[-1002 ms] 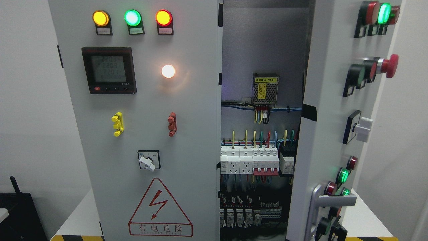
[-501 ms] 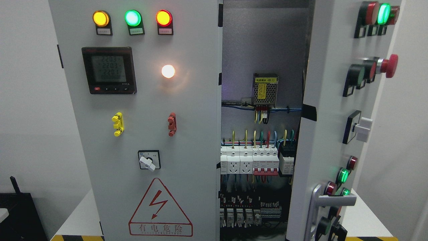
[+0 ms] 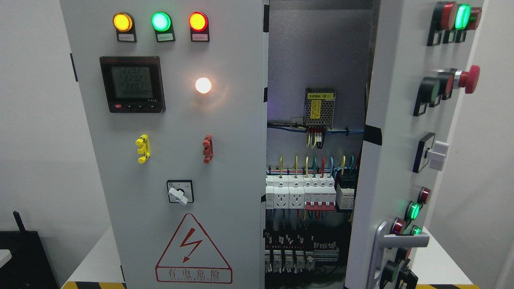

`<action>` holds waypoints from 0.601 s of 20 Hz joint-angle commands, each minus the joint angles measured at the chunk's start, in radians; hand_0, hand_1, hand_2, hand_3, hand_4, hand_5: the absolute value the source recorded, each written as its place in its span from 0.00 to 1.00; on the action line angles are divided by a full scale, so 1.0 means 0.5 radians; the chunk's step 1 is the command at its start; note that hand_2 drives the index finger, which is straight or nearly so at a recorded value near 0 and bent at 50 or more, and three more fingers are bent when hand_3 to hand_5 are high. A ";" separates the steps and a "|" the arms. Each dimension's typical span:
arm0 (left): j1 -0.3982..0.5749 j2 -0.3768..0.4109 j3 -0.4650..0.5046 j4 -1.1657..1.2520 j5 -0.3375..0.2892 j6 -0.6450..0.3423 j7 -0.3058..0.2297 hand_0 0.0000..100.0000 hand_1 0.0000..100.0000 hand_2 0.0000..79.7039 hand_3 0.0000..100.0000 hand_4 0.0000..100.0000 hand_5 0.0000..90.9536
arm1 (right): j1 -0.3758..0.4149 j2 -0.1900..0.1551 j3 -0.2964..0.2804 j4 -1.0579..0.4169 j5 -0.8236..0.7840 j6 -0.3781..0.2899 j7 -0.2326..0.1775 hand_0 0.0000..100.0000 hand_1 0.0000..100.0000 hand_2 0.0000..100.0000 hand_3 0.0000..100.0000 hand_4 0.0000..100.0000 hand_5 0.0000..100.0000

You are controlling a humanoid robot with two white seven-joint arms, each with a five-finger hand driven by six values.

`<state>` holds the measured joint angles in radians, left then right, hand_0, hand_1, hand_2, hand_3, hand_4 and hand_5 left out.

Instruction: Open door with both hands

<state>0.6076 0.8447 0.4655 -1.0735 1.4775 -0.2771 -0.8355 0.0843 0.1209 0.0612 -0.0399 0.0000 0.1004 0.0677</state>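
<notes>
One door (image 3: 405,160) ajar, wiring (image 3: 313,176) exposed

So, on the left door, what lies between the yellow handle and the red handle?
In the head view, nothing: the stretch of grey left door between the yellow handle and the red handle is bare. The white lamp sits higher, above that line.
</notes>
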 commanded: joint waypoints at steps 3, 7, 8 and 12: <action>-0.125 1.142 0.327 -0.458 0.358 0.158 -0.179 0.12 0.39 0.00 0.00 0.00 0.00 | 0.000 0.001 0.000 0.000 -0.015 -0.001 0.006 0.12 0.39 0.00 0.00 0.00 0.00; -0.665 1.372 0.129 -0.561 0.352 0.731 -0.176 0.12 0.39 0.00 0.00 0.00 0.00 | 0.000 -0.003 0.000 0.000 -0.015 -0.001 0.006 0.12 0.39 0.00 0.00 0.00 0.00; -0.824 1.406 -0.037 -0.665 0.346 0.775 -0.164 0.12 0.39 0.00 0.00 0.00 0.00 | 0.000 -0.003 0.000 0.000 -0.015 -0.001 0.006 0.12 0.39 0.00 0.00 0.00 0.00; -1.545 1.443 -0.877 -1.052 0.334 0.738 -0.060 0.12 0.39 0.00 0.00 0.00 0.00 | 0.000 0.001 0.000 0.000 -0.015 -0.001 0.006 0.12 0.39 0.00 0.00 0.00 0.00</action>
<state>0.2193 1.2825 0.4354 -1.2972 1.6288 0.0726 -0.9094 0.0843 0.1207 0.0613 -0.0398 0.0000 0.1000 0.0694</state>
